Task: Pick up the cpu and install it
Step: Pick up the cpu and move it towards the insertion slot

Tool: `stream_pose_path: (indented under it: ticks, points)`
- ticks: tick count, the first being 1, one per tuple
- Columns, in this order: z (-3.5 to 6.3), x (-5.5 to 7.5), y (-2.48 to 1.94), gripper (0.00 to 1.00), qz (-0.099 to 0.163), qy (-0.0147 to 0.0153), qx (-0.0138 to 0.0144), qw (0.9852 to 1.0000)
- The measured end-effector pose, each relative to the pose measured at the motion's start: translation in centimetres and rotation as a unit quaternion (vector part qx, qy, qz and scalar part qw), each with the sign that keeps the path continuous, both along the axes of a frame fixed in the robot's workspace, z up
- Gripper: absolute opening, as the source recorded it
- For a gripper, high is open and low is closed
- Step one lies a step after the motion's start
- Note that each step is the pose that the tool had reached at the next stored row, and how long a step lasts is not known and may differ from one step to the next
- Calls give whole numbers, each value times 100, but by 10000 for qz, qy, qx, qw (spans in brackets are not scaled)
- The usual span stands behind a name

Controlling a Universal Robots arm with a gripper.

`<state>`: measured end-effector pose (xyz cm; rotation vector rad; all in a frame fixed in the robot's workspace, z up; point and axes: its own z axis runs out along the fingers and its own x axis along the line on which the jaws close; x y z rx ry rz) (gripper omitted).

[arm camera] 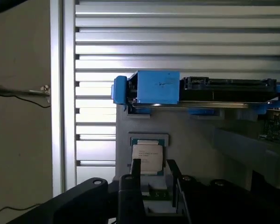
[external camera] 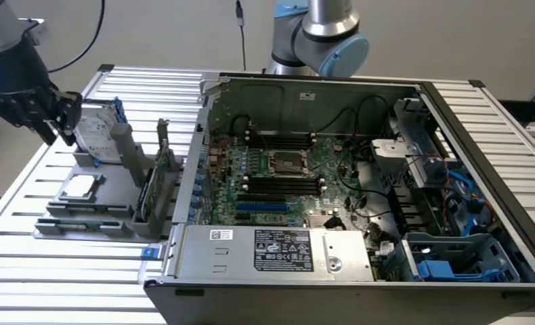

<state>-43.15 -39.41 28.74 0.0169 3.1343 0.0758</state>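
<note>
gripper: black two-finger gripper [external camera: 53,123] on the arm, up over the far end of the tray at the exterior view's left, beside the hard drive
fingers: dark fingers [arm camera: 136,173] stand apart with a clear gap, nothing clamped (empty)
cpu: small flat square silver-topped cpu [external camera: 82,185], lying flat in its pocket, untouched; in the wrist view the cpu [arm camera: 148,156] sits in line with the gap between the fingers
tray: grey plastic parts tray [external camera: 105,211] on the slatted aluminium table [external camera: 141,88], just beside the case
hard drive: large silver hard drive with blue frame [arm camera: 158,87], standing on edge in the tray, behind the cpu pocket
case: open black PC case [external camera: 322,84], green motherboard [external camera: 332,153] inside
socket: dark square metal-framed socket [external camera: 288,162], mid-board, well apart from the cpu
</note>
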Motion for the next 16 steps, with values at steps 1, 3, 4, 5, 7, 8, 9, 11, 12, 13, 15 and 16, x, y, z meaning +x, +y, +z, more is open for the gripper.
stream_pose_path:
  ticks: [1,3,4,5,7,8,9,11,12,13,15,16]
  points:
    - [-10,0,0,42,0,-1,0,10000]
    - [-43,0,0,48,-1,1,-1,10000]
    - [-61,0,0,48,-1,0,0,10000]
    - [-79,0,0,48,-1,0,0,10000]
    - [-116,0,0,48,-1,1,0,10000]
    - [-135,0,0,48,-1,0,0,10000]
    - [-153,0,-3,48,-1,1,0,10000]
    - [-190,0,-15,48,-1,0,0,10000]
    - [-208,0,-23,50,-1,0,0,10000]
    - [-226,0,-30,50,-1,0,0,10000]
    - [-261,0,-51,56,-1,2,-1,10000]
    - [-279,0,-68,56,-1,2,-1,10000]
